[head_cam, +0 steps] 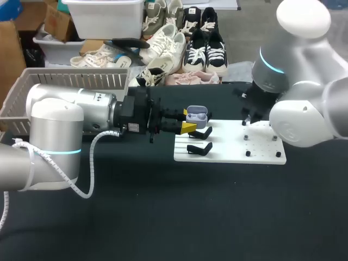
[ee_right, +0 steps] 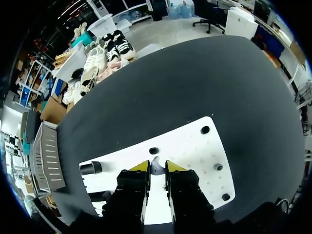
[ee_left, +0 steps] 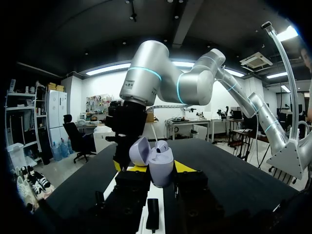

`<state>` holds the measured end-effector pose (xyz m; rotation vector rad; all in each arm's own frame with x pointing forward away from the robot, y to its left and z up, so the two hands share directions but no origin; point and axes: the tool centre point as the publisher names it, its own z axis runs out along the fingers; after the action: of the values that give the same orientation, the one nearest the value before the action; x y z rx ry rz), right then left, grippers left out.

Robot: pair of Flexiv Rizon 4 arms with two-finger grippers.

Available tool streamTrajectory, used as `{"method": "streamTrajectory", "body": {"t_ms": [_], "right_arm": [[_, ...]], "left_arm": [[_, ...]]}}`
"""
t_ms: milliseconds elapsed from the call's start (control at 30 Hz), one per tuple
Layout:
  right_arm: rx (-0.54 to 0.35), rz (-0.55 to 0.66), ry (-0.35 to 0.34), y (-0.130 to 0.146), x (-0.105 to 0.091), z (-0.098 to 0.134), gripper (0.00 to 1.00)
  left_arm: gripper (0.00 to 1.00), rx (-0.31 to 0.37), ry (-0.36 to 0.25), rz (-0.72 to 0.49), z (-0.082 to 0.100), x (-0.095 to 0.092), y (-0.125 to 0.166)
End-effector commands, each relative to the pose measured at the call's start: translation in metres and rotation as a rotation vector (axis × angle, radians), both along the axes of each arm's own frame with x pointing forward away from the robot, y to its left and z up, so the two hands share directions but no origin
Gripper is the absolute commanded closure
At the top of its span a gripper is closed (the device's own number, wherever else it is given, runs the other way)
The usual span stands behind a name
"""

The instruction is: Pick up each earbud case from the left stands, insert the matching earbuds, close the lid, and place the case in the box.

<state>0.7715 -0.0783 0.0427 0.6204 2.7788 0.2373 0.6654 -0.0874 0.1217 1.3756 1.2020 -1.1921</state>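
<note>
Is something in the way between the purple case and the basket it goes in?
Nothing visible on the table blocks it. The case is held in the left tool, and only that tool's own arm stretches between it and the basket.

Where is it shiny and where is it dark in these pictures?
Head view: light gleams on the pale shell of the right arm, while the black table looks dark. Left wrist view: that arm's silver shell shines, and the open earbud case in the left gripper is lit. Right wrist view: the white board is brightest.
</note>
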Motion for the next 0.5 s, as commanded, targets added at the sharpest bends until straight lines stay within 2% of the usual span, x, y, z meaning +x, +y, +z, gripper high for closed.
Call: {"method": "streamTrajectory", "body": {"t_ms": [33,200,267,500], "right_arm": [[0.009,-0.004,-0.035,-0.011,-0.032,0.025,1.0],[0.03,0.038,-0.027,-0.01,-0.055,0.068,1.0],[0.041,0.062,0.0,-0.007,-0.063,0.087,1.0],[0.007,0.15,0.055,0.016,-0.083,0.148,1.0]], "left_arm": [[1.0,-0.001,-0.002,0.005,0.0,-0.001,-0.001],[1.0,-0.001,-0.002,0.005,0.0,-0.001,-0.001],[1.0,-0.001,-0.002,0.005,0.0,-0.001,-0.001],[1.0,-0.001,-0.002,0.005,0.0,-0.001,-0.001]]}}
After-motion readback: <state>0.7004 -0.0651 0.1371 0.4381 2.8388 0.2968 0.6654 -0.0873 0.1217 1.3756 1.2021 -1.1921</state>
